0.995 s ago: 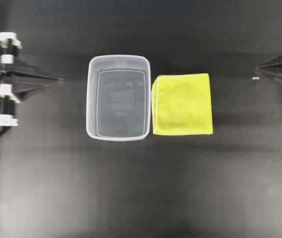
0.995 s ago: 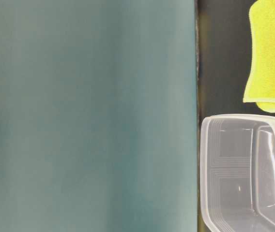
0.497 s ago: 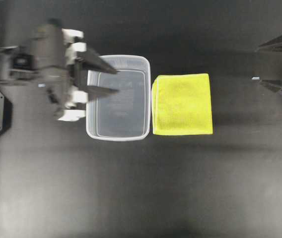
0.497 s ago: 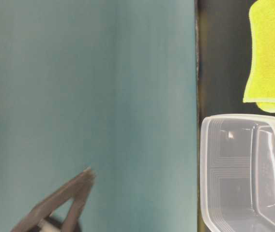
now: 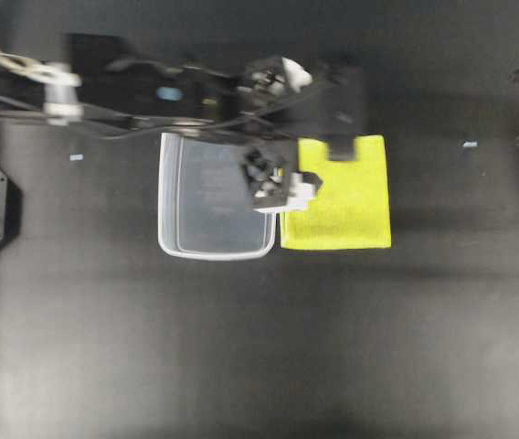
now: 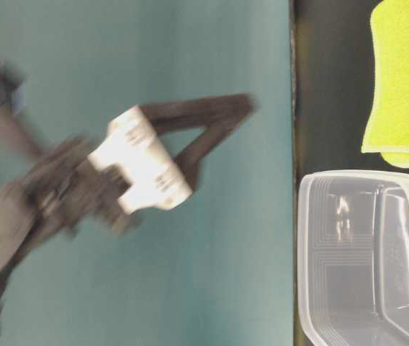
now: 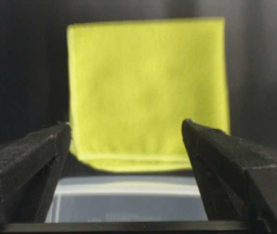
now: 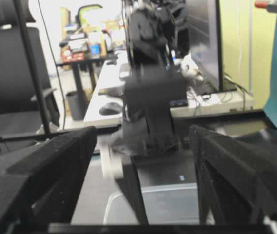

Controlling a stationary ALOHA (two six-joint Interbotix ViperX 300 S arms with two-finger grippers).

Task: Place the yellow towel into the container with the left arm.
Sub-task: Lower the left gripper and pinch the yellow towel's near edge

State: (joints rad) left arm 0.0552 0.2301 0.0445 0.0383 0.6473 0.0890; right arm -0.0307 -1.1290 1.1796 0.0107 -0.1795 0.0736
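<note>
The yellow towel [image 7: 148, 92] is seen flat on the table [image 5: 241, 347], straight ahead of the left pincer [image 7: 126, 146], whose jaws are spread wide and empty; the container [image 7: 128, 204] lies beneath it, and the right pincer [image 8: 143, 180], parked well apart, is also held open and empty

In the overhead view the left arm [image 5: 177, 91] was smeared by motion, and its wrist covered the container's [image 5: 173, 240] far rim and the yellow towel's [image 5: 351, 206] upper left corner — its fingers could not be made out there. The table-level view showed the same arm only as a blur; the towel and container were cut off at the right edge. In the left wrist view the container's rim [image 7: 128, 187] showed only between the fingers [image 7: 29, 156] — the rest was cropped below.
</note>
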